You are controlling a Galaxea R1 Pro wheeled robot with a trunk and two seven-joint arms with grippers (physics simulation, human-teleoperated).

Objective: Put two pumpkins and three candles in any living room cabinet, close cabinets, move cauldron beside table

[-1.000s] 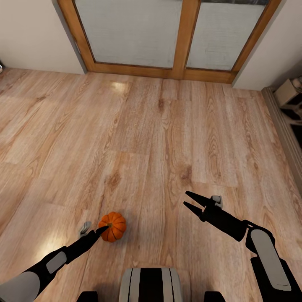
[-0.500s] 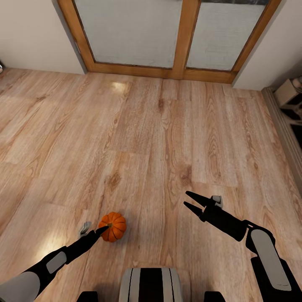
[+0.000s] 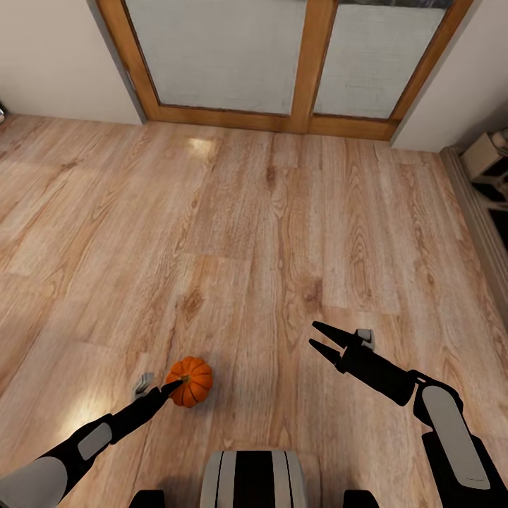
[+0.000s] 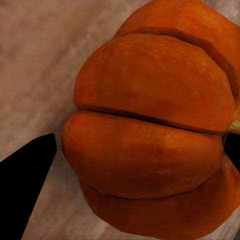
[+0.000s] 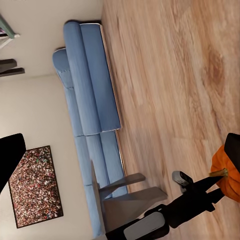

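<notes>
One pumpkin (image 3: 189,381) low and left of centre in the head view, sitting on the wood floor (image 3: 268,233) at the very tip of the left tool (image 3: 171,386). Seen close up in the left wrist view, orange ribs (image 4: 150,140) crowding the frame, one dark fingertip (image 4: 25,175) standing just off the lower left flank with pale floor showing between, a second dark edge at the far right margin beside the stem end. Spread around the fruit rather than pinching it, to judge by that gap; contact on the far side impossible to tell. Further right, mid-frame low in the head view, the right tool (image 3: 319,337) held above bare floor with fingers parted and nothing between them.

Likely trouble from here: a round, ribbed body rolling or squirting out if the fingers close off-centre or on a sloping rib; a nudge from the near finger before closing, sending it away across the smooth boards. Stem side awkward too, offering little flat surface to bear on.

Extra from the right wrist view: a blue sofa (image 5: 90,100) along a pale wall, a speckled framed picture (image 5: 37,185), and the left arm (image 5: 165,215) reaching to the pumpkin at the frame's lower right edge. Extra from the head view: wood-framed glass doors (image 3: 282,63) across the top.
</notes>
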